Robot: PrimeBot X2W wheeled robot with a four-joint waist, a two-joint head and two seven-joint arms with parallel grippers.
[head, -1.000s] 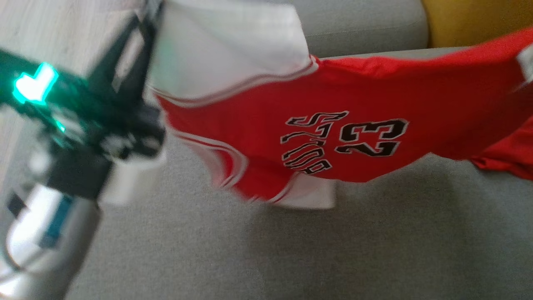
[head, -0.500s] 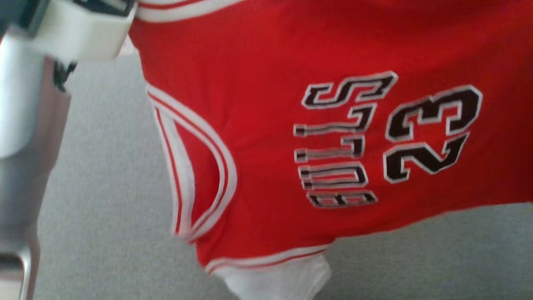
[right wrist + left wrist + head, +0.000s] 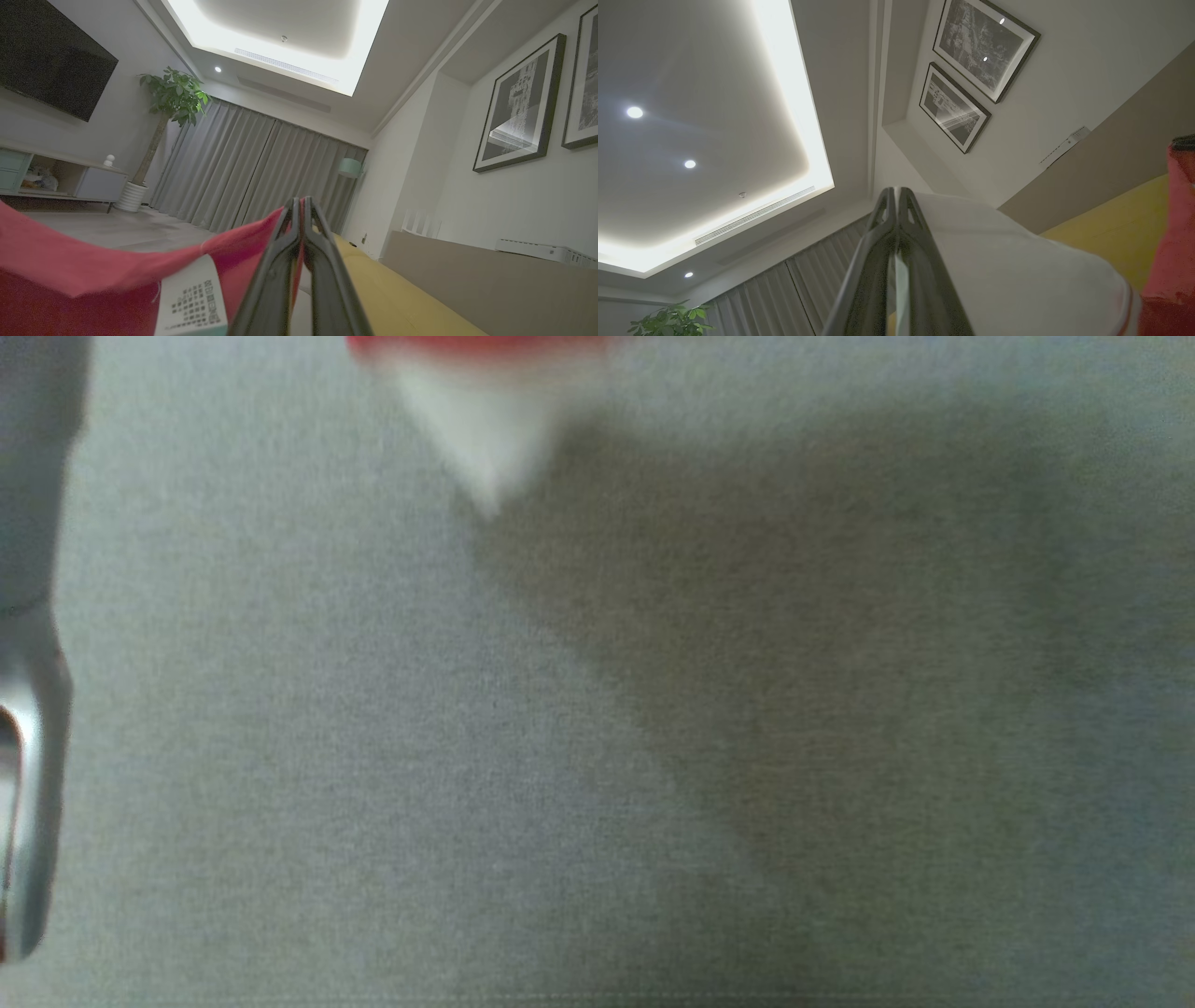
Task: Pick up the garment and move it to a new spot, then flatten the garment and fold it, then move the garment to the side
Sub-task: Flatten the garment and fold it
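you now hold the red-and-white basketball jersey [image 3: 485, 411] clear of the grey fabric sofa seat [image 3: 327, 756]. in the head view only its white corner hangs in at the top edge, casting a broad shadow [image 3: 840, 663] on the seat. a second ago the numbered red front was stretched right across that view. the whole view has shifted, so the camera has moved as well, and how much of the change is the lift itself cannot be told. by the look of it, the jersey is in mid-carry toward its new spot, with flattening, folding and the move aside all ahead.

the left fingers [image 3: 896, 192] are clamped together on the jersey's white panel. the right fingers [image 3: 299, 201] are pinched shut on its red edge, just beside the white care label [image 3: 191, 298]. both wrist views look up at the recessed lit ceiling [image 3: 714, 116] and the framed black-and-white pictures [image 3: 985, 51], so both arms appear raised, fingers pointing upward and the cloth draping down from them. the pale silver left forearm [image 3: 28, 728] runs along the head view's left edge.
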